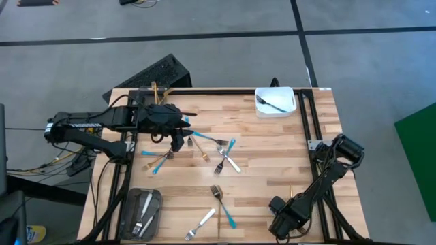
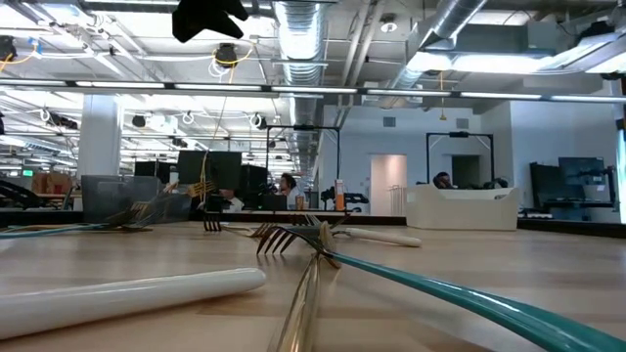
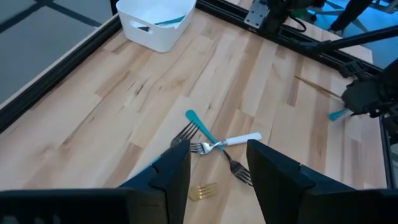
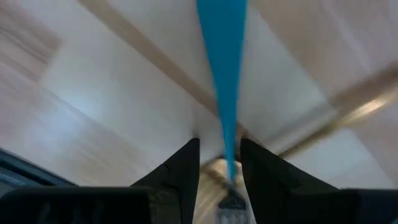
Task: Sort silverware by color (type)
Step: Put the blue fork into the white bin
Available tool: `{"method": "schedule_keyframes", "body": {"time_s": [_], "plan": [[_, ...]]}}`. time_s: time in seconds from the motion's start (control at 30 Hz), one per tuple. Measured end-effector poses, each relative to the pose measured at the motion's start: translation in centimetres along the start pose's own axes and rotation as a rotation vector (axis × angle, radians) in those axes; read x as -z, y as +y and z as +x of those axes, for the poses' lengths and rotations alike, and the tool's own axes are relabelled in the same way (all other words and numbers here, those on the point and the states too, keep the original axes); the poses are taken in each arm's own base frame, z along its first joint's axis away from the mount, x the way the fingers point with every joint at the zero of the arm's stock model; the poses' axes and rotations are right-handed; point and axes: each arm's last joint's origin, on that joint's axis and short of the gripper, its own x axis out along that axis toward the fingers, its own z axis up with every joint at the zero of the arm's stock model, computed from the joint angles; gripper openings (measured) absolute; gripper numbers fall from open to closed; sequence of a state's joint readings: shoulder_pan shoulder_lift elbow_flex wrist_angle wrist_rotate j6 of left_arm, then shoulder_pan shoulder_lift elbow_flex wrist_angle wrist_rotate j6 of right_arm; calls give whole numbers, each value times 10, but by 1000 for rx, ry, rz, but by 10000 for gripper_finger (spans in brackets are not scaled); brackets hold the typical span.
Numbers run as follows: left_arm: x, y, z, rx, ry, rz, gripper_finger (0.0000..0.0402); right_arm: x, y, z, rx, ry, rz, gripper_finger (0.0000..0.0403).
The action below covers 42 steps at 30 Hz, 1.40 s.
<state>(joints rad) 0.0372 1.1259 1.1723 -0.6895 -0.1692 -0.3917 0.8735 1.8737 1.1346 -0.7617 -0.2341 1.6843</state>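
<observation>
Silverware lies scattered on the wooden table: a crossed bunch of blue-handled and white-handled forks [image 1: 223, 155] in the middle, more pieces [image 1: 158, 160] to its left, and a blue-handled fork [image 1: 225, 207] beside a white-handled one [image 1: 201, 224] near the front edge. My left gripper [image 1: 178, 140] hovers open above the table's left half, and past its fingers [image 3: 217, 168] show the crossed forks [image 3: 214, 144]. My right gripper [image 1: 278, 216] is low at the near right, part open around a blue-handled piece [image 4: 225, 74]. My right gripper has the blue-handled piece between its two open fingers at the thin end of the blue handle [image 4: 230, 163], just before the metal part [image 4: 231, 200]. The fingers point steeply down. The handle runs on past the fingertips toward the table; I cannot tell whether it touches the wood.
A white bin [image 1: 274, 102] with one utensil stands at the far right corner. A dark tray [image 1: 142, 212] with silver pieces sits at the near left. Another dark tray [image 1: 158, 73] lies beyond the far left edge. Black rails [image 1: 304, 116] frame the table.
</observation>
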Motion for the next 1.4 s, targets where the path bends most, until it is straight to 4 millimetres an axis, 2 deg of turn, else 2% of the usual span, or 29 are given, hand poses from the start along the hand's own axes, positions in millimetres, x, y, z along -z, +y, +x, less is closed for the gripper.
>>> {"method": "schedule_keyframes", "body": {"time_s": [0.2,0.43,0.67,0.83,1.07,1.23,1.4], "plan": [[-1,1,0,-1,-11,21,144,-5,4,4,11,9,14,120],[-5,6,1,-21,-32,8,144,-5,2,3,29,2,13,18],[-9,13,2,-46,-47,5,144,-12,0,-8,-4,-13,17,25],[-13,16,2,-46,-80,-11,144,-26,-3,-42,-113,-142,10,15],[-17,22,2,-58,-104,-29,144,-55,-28,-101,-195,-427,21,15],[-22,28,3,-78,-139,-45,144,-80,-59,-133,-95,-575,-17,15],[-26,37,2,-109,-164,-70,144,-112,-92,-155,66,-592,-114,14]]}}
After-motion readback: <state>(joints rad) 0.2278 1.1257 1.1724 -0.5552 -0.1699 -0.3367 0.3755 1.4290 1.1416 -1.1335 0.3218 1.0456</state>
